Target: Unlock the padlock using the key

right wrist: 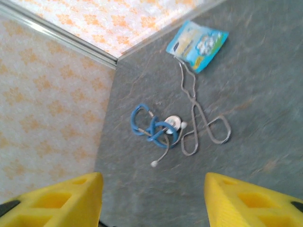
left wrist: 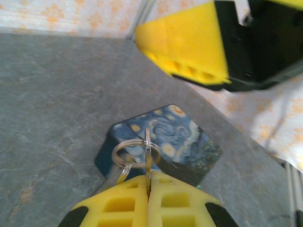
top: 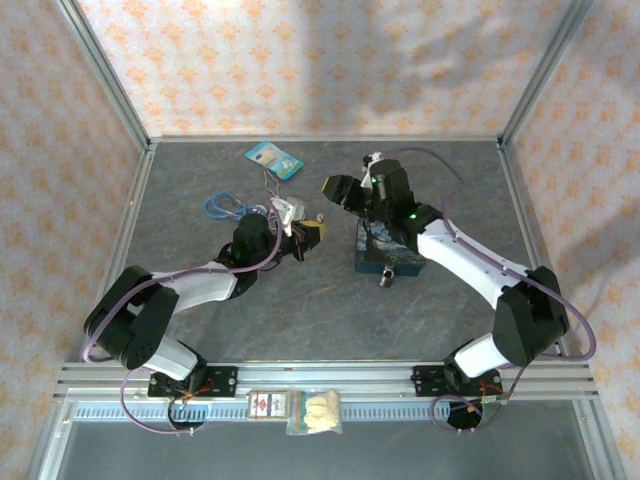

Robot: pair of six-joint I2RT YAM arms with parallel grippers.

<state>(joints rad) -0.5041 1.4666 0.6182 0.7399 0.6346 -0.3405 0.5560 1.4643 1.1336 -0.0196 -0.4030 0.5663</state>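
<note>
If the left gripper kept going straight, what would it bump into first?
Most likely the right gripper: it is ahead of the left gripper, whose jaws are shut on the key. How far off is hard to tell.

Bright, even light; soft wall shadows; blurry wrist views.

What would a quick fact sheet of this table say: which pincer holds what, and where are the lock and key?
Left pincer: shut on the key, which stands upright with its ring
Right pincer: open, holding nothing
Padlock: on the table, just in front of the blue starry tin, not held
Lying at the back of the table: blue cord with a silver disc, wire loops, blue packet
</note>
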